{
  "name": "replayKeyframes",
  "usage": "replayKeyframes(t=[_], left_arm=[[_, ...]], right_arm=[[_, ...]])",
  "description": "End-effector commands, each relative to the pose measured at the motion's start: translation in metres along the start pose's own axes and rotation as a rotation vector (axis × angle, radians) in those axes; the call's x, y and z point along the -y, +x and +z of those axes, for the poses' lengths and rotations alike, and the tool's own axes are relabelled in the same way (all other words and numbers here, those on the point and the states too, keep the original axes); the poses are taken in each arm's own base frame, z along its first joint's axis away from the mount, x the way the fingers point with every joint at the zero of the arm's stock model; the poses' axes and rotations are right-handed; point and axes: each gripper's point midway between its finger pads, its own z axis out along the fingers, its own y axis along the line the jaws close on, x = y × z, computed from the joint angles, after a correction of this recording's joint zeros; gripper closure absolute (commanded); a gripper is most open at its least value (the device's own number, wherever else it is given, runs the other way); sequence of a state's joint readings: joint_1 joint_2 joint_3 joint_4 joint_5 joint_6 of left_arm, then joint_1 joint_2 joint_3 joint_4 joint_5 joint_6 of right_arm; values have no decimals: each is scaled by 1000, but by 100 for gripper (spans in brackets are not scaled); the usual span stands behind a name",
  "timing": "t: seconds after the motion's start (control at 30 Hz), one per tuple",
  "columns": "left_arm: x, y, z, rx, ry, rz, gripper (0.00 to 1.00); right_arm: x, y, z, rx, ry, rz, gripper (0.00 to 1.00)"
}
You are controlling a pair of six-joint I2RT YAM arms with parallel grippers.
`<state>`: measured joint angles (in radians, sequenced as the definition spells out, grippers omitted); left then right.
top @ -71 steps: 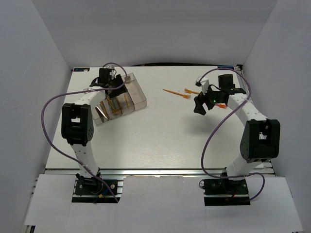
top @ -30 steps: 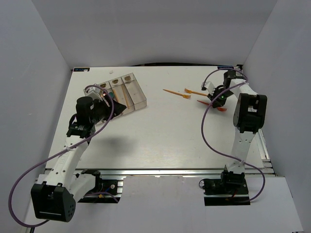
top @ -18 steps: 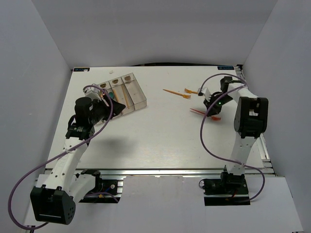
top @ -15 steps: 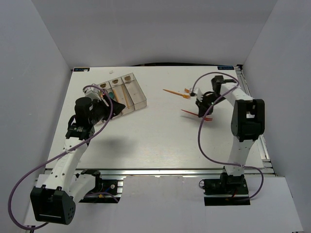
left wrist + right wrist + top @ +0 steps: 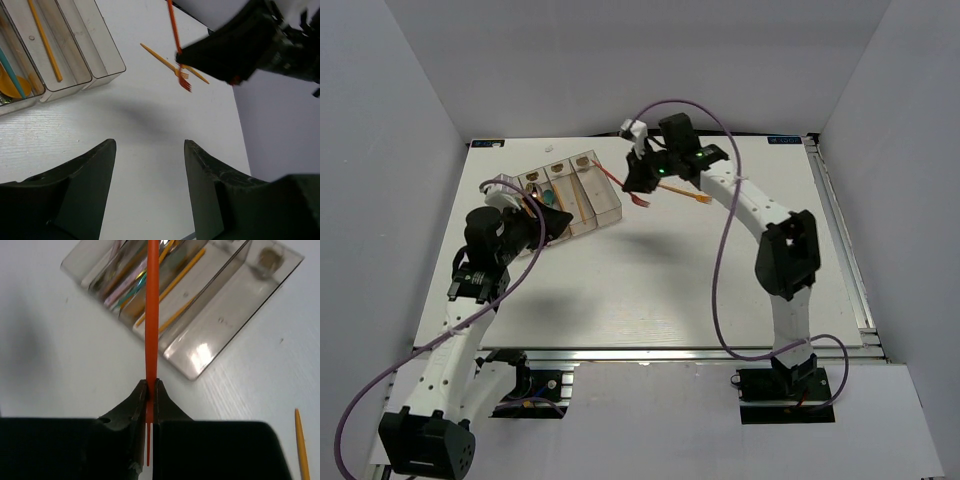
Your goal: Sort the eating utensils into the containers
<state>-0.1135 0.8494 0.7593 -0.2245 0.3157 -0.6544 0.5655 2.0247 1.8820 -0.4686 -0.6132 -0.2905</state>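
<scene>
The containers (image 5: pixel 604 196) are clear narrow bins in a row at the table's back left, also in the left wrist view (image 5: pixel 102 55) and the right wrist view (image 5: pixel 227 310). They hold an orange stick (image 5: pixel 46 44), a teal utensil and a yellow one. My right gripper (image 5: pixel 642 184) (image 5: pixel 151 399) is shut on a red-orange fork (image 5: pixel 151 315) (image 5: pixel 175 32) just right of the bins. The fork's handle points over the bins and its tines stick out past the fingers. My left gripper (image 5: pixel 556 222) (image 5: pixel 150 144) stands open and holds nothing, in front of the bins.
An orange fork (image 5: pixel 162 61) and another orange utensil (image 5: pixel 199 76) lie on the table right of the bins, partly under the right arm (image 5: pixel 740 200). Another orange tip (image 5: pixel 300 440) shows at the right wrist view's lower right. White walls enclose the table.
My right arm has swung from the table's right side across to the bins, carrying the red-orange fork. The left arm has drawn back slightly, its gripper still open.
</scene>
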Motion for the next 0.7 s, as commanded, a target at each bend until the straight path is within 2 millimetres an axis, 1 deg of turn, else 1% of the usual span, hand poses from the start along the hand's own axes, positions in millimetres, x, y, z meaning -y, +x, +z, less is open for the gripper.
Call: replayKeyframes(t=[0.0, 0.03, 0.07, 0.13, 0.17, 0.2, 0.23, 0.27, 0.3, 0.33, 0.37, 0.43, 0.5, 0.53, 0.6, 0.63, 0.67], left_arm=[[4, -4, -12, 34, -2, -5, 32], [1, -2, -14, 31, -14, -10, 32], [1, -2, -18, 41, -14, -9, 32], [-2, 2, -20, 36, -26, -13, 32], [-4, 3, -21, 36, -34, -14, 32], [-4, 5, -23, 33, -34, -15, 32], [-5, 6, -24, 32, -39, -14, 32], [-6, 8, -24, 28, -42, -18, 32], [-6, 8, -25, 30, -43, -17, 32], [-7, 8, -26, 28, -46, -15, 32], [-7, 9, -27, 27, -46, -17, 32], [-9, 9, -28, 27, -56, -13, 31], [-10, 9, -28, 30, -63, -13, 31], [-11, 10, -27, 29, -66, -15, 31], [-11, 11, -26, 23, -65, -18, 30], [-12, 11, -25, 20, -64, -19, 30], [-11, 11, -25, 19, -62, -20, 30]], right_arm=[[39, -53, 41, 188, 201, 227, 100], [50, -65, 51, 225, 232, 234, 100], [52, -79, 58, 282, 233, 240, 100], [62, -94, 65, 354, 267, 233, 100], [66, -105, 74, 428, 263, 213, 100], [68, -108, 79, 455, 265, 202, 100], [74, -98, 94, 454, 268, 203, 100], [77, -110, 93, 489, 279, 187, 100], [78, -109, 100, 491, 287, 178, 100], [83, -101, 110, 479, 304, 175, 100], [80, -100, 114, 473, 308, 160, 100], [81, -88, 121, 453, 317, 139, 90], [81, -73, 128, 425, 317, 136, 86], [82, -71, 128, 420, 325, 115, 80], [88, -66, 128, 413, 338, 104, 72], [88, -67, 127, 411, 332, 90, 65], [89, -69, 124, 414, 328, 85, 60]])
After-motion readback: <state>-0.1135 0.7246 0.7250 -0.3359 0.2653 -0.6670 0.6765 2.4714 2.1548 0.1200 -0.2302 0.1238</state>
